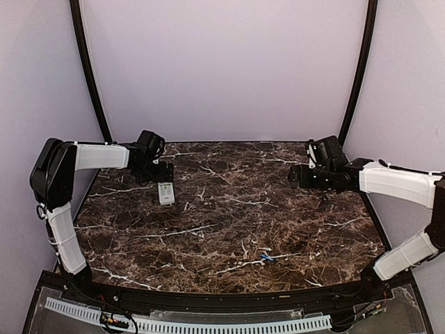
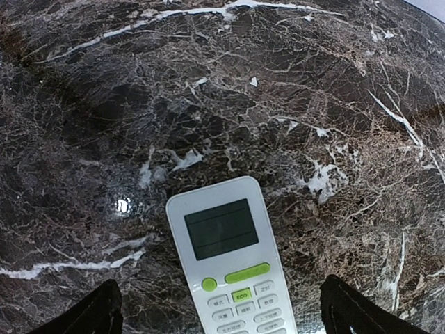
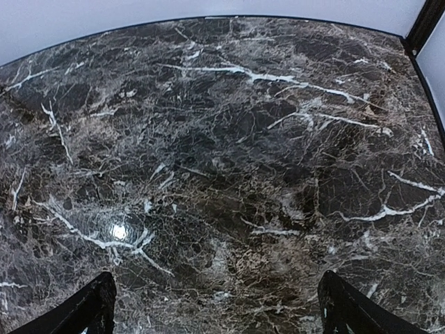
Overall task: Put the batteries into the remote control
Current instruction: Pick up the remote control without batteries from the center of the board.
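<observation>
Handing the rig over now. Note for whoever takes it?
The left gripper is open, straddling the button end of the remote control, not closed on it.
The right gripper is open and empty over bare table.
The remote control lies face up at far left; the batteries lie loose near the front, right of centre, away from both grippers.
Done: nothing loaded that I can see.
Left: fetch the batteries and fit them.

The right pincer (image 3: pixel 215 309) hangs above the dark, white-veined marble worktop (image 3: pixel 229 139), its black fingertips (image 3: pixel 94 309) spread wide at the lower corners; a bright glint (image 3: pixel 119 231) shows on the stone
</observation>
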Tool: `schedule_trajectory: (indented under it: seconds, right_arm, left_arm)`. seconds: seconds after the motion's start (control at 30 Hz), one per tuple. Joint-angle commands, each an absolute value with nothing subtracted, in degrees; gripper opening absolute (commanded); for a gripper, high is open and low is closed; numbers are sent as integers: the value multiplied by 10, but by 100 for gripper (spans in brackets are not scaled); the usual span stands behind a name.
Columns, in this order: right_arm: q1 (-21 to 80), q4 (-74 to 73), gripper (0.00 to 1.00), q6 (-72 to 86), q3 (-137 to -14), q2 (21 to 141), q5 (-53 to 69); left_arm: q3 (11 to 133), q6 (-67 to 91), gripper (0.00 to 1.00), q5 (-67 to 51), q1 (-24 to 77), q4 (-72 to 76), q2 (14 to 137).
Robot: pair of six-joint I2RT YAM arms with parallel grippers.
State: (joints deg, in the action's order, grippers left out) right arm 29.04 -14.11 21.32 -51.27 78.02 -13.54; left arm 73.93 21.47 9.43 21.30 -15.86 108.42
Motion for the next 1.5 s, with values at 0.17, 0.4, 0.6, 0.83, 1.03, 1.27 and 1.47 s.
schedule_trajectory:
  seconds: [0.17, 0.4, 0.6, 0.83, 1.03, 1.27, 1.47]
  right_arm:
    - [331, -154, 98, 212, -559, 837, -164]
    - [340, -156, 99, 215, -559, 848, -165]
    - [342, -158, 99, 216, -554, 841, -170]
    - [342, -158, 99, 214, -555, 831, -170]
    - [342, -166, 98, 209, -564, 817, -162]
    - [341, -91, 98, 143, -551, 706, -36]
    - [341, 83, 98, 85, -538, 579, 315]
  left_arm:
    - [747, 244, 99, 66, 222, -163, 1130]
    - [757, 255, 88, 54, 222, -165, 1161]
    - [758, 255, 72, 42, 222, -172, 1171]
    - [753, 246, 46, 35, 222, -178, 1170]
    - [756, 243, 2, 13, 222, -178, 1155]
    - [704, 207, 0, 25, 256, -61, 1014]
    - [667, 143, 0, -51, 334, 115, 852]
